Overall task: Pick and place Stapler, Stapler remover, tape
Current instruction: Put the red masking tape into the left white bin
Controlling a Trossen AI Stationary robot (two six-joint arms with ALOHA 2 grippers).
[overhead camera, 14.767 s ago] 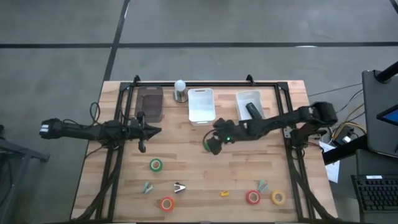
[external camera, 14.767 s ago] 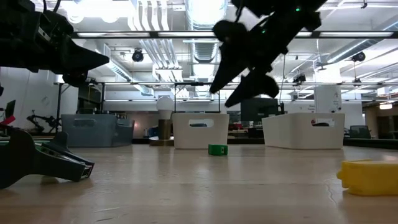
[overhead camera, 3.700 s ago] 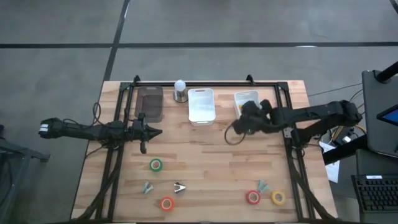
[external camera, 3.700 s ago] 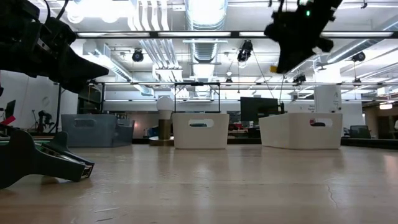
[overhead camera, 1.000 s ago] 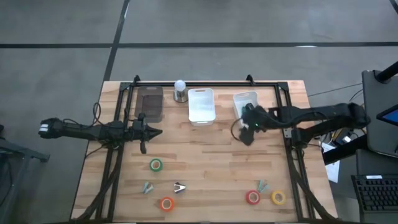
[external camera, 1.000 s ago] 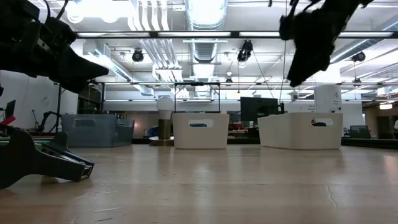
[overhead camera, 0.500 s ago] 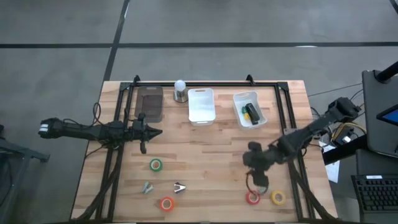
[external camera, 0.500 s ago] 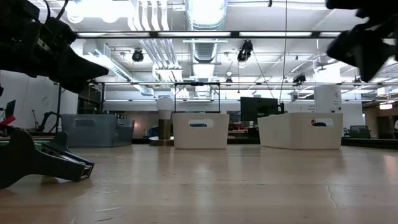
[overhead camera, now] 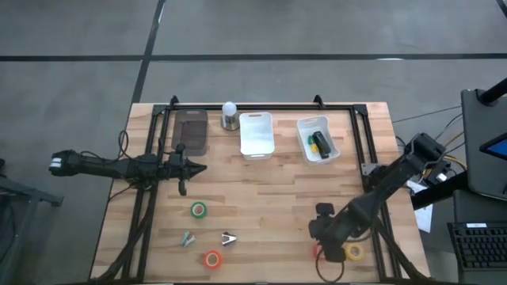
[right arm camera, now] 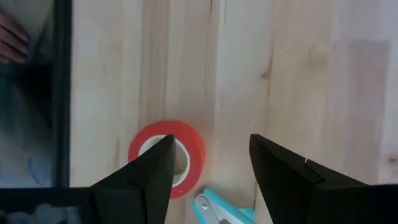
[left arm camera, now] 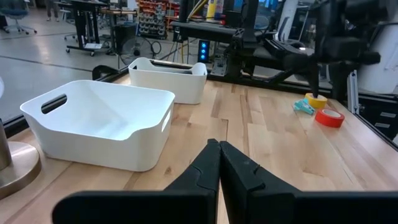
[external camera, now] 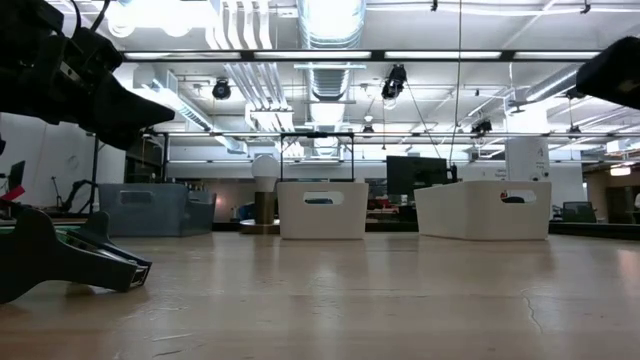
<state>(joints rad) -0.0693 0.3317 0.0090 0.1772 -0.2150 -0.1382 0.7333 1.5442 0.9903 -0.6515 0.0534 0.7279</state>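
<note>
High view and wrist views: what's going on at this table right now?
The right gripper hangs open over the red tape near the table's front right, empty, with a teal staple remover beside the roll. The left gripper waits shut, above the table's left side. The right-hand white bin already holds a dark item and something green; other tape rolls lie along the front.

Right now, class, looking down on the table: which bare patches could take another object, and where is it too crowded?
Free: the wood between the green tape and the right tool, and the strip below the white bin. Crowded: the near-right corner, where the right tool hangs open over the red tape beside the yellow tape, and the near-left cluster around the orange tape.
</note>
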